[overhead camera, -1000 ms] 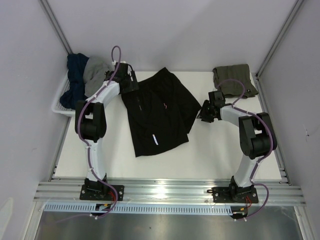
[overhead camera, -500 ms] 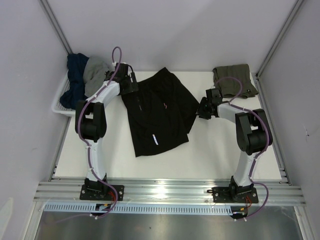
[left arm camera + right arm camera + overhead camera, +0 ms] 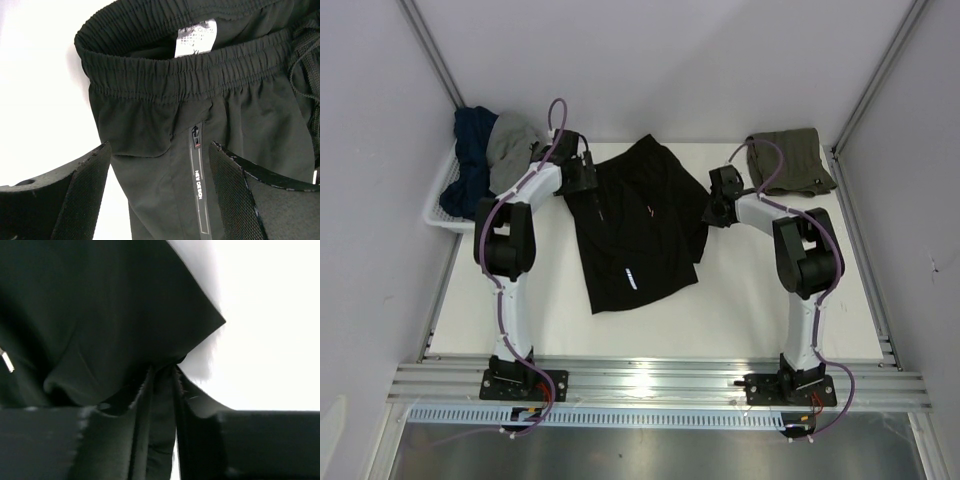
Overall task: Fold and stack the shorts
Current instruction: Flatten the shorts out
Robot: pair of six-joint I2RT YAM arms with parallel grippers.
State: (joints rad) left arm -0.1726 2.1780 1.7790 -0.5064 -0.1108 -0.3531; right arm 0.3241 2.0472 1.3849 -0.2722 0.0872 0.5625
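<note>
The black shorts lie spread flat in the middle of the table, waistband toward the back left. My left gripper hovers open over the waistband end, and its wrist view shows the shorts with the zip pocket between the wide-apart jaws. My right gripper sits at the shorts' right edge. Its jaws are shut on a fold of the black cloth. The olive-green shorts lie folded at the back right corner.
A white basket stands at the back left, holding a dark blue garment and a grey one. Grey walls close in the table on the left, back and right. A metal rail runs along the near edge.
My right gripper has moved back and left to the black shorts' right edge and closed on the cloth. The left gripper has stayed open over the waistband.
</note>
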